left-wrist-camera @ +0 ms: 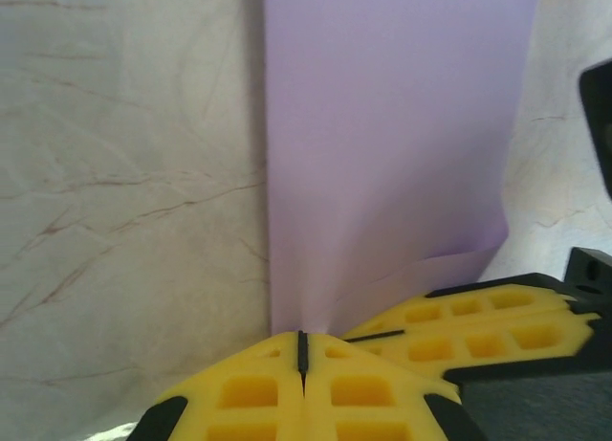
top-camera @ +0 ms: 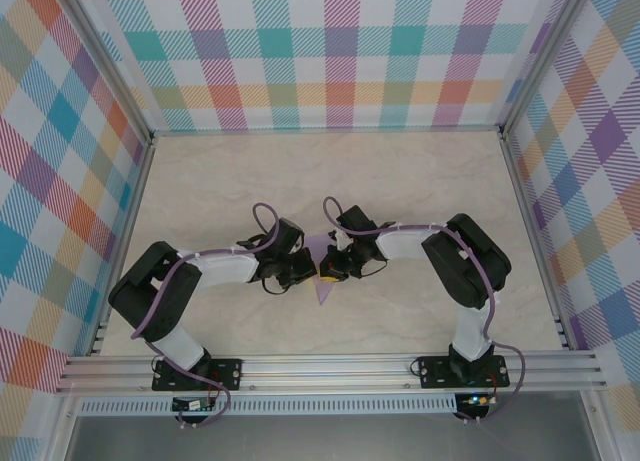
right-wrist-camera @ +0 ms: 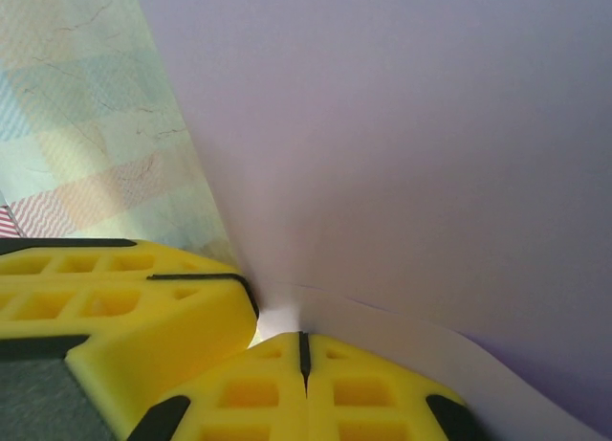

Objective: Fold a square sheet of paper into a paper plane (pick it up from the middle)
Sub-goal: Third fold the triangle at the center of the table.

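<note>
A: Left pincer (left-wrist-camera: 302, 350)?
B: Clamped shut, nipping the lavender sheet of paper (left-wrist-camera: 382, 125) (its edge runs straight into the tips).
A: And the right pincer (right-wrist-camera: 304, 350)?
B: Shut on the same sheet, just beside the left one. The paper sits between them, mid-bench (top-camera: 420, 181).
</note>
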